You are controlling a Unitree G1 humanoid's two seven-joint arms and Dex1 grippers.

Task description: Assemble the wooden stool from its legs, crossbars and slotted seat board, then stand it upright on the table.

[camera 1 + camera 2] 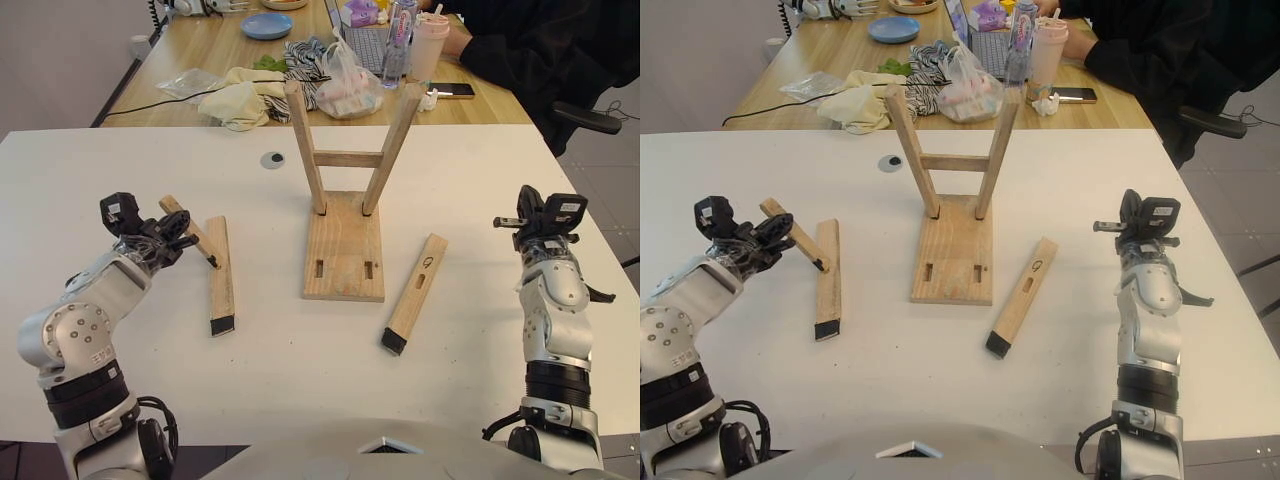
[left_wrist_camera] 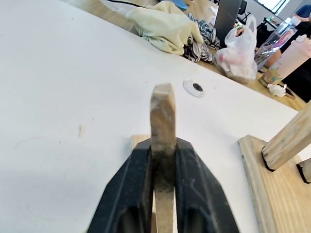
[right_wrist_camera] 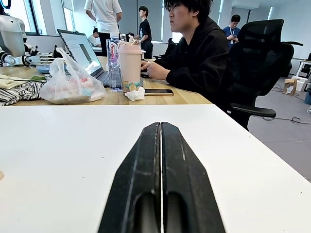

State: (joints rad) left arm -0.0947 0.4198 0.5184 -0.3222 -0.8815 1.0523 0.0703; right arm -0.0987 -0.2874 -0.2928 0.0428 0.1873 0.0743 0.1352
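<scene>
Seat board point(image 1: 343, 262) lies flat mid-table point(image 1: 120, 180), with two upright legs point(image 1: 305, 150) and one crossbar point(image 1: 348, 158) slotted in. Two loose legs point(image 1: 220, 275) point(image 1: 415, 293) lie beside it. Left gripper point(image 2: 163, 150) clamps a second crossbar point(image 1: 195, 238); right gripper point(image 3: 161, 145) is clenched on nothing.

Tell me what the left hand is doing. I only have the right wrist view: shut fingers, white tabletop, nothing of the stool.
Observer: The left hand is shut on a wooden bar, low over the left side of the table.
Operator: Seat board?
Observer: The seat board lies flat mid-table, with two upright legs joined by a crossbar standing at its far end.
Operator: Near slots filled?
Observer: No, both near slots are empty.
</scene>
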